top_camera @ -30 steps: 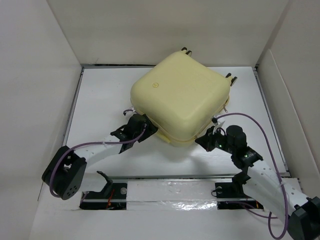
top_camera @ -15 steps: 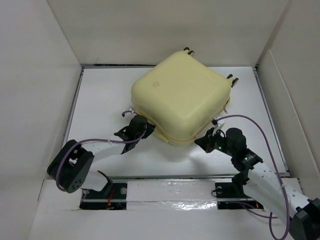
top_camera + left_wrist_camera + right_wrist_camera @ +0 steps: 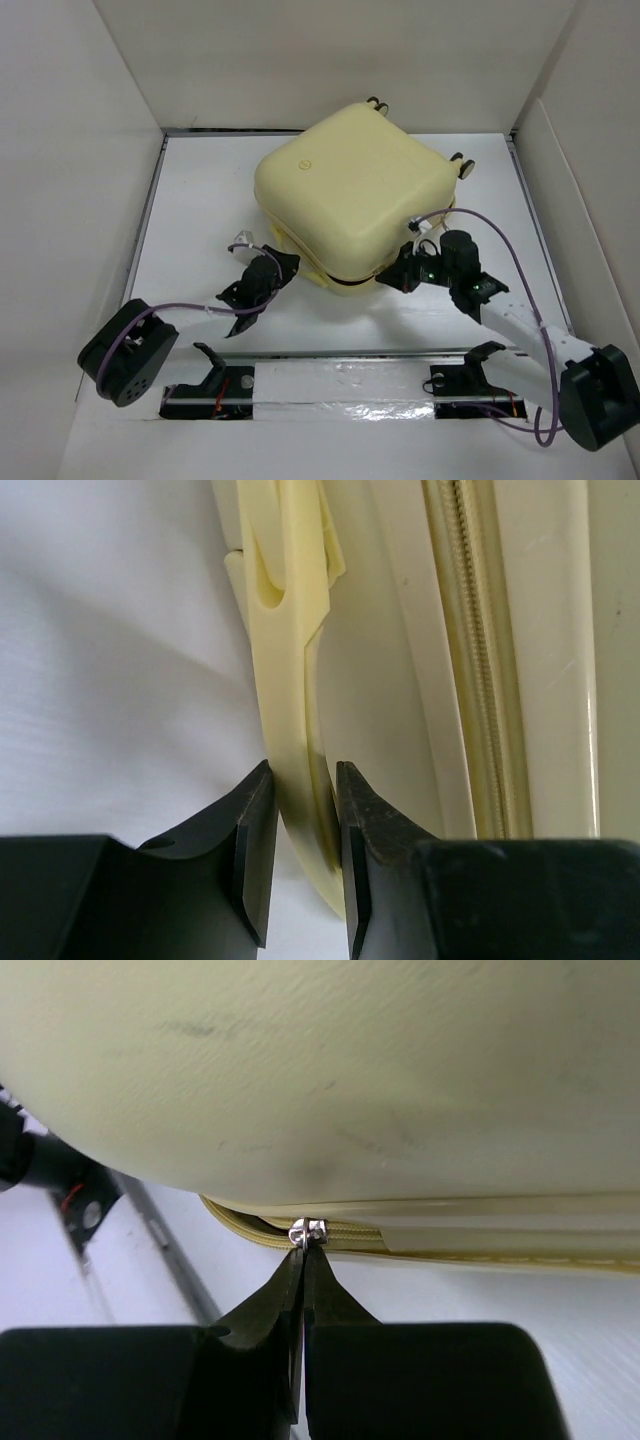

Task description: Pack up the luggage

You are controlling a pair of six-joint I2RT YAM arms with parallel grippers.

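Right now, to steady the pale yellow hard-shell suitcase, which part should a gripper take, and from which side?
The arched moulded carry handle on the near-left side of the suitcase, approached from the near-left. It bows off the shell, leaving a gap, and is slim enough to pinch; the left gripper straddles it.

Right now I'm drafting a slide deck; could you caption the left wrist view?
Left gripper closed on the carry handle of the pale yellow suitcase, beside its zipper.

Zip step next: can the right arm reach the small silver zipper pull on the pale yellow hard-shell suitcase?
Looks like yes: the right claw is shut on the small silver zipper pull of the pale yellow hard-shell suitcase, nothing between. Left claw pinches the pale yellow handle.
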